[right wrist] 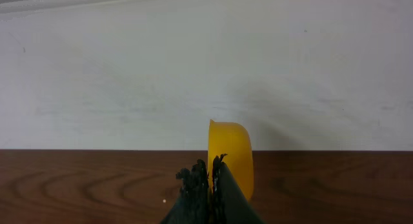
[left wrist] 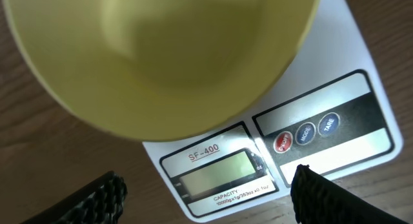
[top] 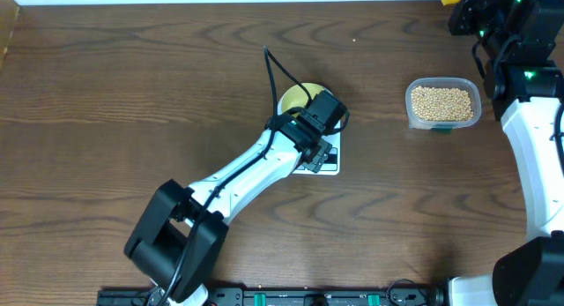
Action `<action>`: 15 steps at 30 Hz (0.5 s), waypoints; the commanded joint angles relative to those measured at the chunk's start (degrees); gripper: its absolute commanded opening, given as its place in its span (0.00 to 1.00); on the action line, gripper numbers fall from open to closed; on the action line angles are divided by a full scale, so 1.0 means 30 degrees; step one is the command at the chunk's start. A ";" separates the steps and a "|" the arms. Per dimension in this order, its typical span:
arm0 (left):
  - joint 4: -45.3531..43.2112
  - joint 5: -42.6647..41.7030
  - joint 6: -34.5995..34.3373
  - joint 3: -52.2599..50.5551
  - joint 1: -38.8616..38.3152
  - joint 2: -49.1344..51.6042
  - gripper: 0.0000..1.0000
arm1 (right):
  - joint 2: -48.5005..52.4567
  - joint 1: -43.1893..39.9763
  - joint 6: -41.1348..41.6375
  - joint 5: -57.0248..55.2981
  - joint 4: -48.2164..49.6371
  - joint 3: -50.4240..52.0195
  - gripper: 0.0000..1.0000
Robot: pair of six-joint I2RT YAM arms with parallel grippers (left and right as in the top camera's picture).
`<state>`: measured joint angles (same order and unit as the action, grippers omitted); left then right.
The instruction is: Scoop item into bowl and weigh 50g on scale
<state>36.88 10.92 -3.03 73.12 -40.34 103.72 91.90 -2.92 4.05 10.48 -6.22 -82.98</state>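
Left wrist: I'm seeing bowl [left wrist: 161, 56] sitting empty on scale [left wrist: 310, 88], left gripper [left wrist: 206, 201] hovering above scale, jaws spread. Right gripper [right wrist: 210, 179] pinching scoop [right wrist: 235, 153], beans [top: 441, 101] sitting in tub [top: 411, 115] well apart from scale. Reckon scooping, weighing all remaining.

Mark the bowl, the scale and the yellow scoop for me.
bowl [left wrist: 161, 56], left wrist view, middle of its pale yellow surface.
scale [left wrist: 216, 173], left wrist view, on its grey display.
scoop [right wrist: 231, 156], right wrist view, side of its yellow cup.

we see a clear plastic tub [top: 410, 104] on the far right of the brown wooden table [top: 106, 94]. a bright yellow scoop [right wrist: 231, 152] stands edge-on before a white wall [right wrist: 193, 69].
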 commanded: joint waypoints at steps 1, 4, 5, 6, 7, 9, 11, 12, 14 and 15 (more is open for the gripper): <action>-0.0022 0.0386 -0.0240 0.0080 -0.0015 0.0729 0.84 | 0.0087 0.0117 -0.0015 -0.0153 -0.0007 -0.0197 0.01; -0.0117 0.0386 -0.0240 0.0080 -0.0015 0.1144 0.84 | 0.0087 0.0117 -0.0015 -0.0153 -0.0015 -0.0197 0.01; -0.0160 0.0386 -0.0240 0.0080 -0.0015 0.1268 0.84 | 0.0087 0.0117 -0.0015 -0.0146 -0.0015 -0.0197 0.01; -0.0197 0.0386 -0.0240 0.0080 -0.0015 0.1348 0.84 | 0.0087 0.0117 -0.0015 -0.0153 -0.0015 -0.0197 0.01; -0.0240 0.0386 -0.0240 0.0080 -0.0015 0.1421 0.84 | 0.0087 0.0117 -0.0015 -0.0146 -0.0015 -0.0197 0.01; -0.0357 0.0386 -0.0240 0.0080 -0.0007 0.1566 0.84 | 0.0095 0.0117 -0.0015 -0.0146 -0.0015 -0.0197 0.01; -0.0401 0.0386 -0.0240 0.0080 -0.0015 0.1632 0.84 | 0.0087 0.0117 -0.0015 -0.0146 -0.0015 -0.0197 0.01; -0.0393 0.0386 -0.0240 0.0080 -0.0015 0.1654 0.84 | 0.0087 0.0117 -0.0015 -0.0146 -0.0015 -0.0197 0.01; -0.0452 0.0386 -0.0233 0.0080 -0.0007 0.1734 0.84 | 0.0087 0.0117 -0.0015 -0.0146 -0.0073 -0.0197 0.01; -0.0474 0.0386 -0.0233 0.0080 -0.0007 0.1778 0.84 | 0.0095 0.0117 -0.0015 -0.0146 -0.0087 -0.0197 0.01</action>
<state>35.70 10.92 -3.03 73.10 -40.34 108.03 91.90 -2.92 4.05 10.46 -6.28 -82.98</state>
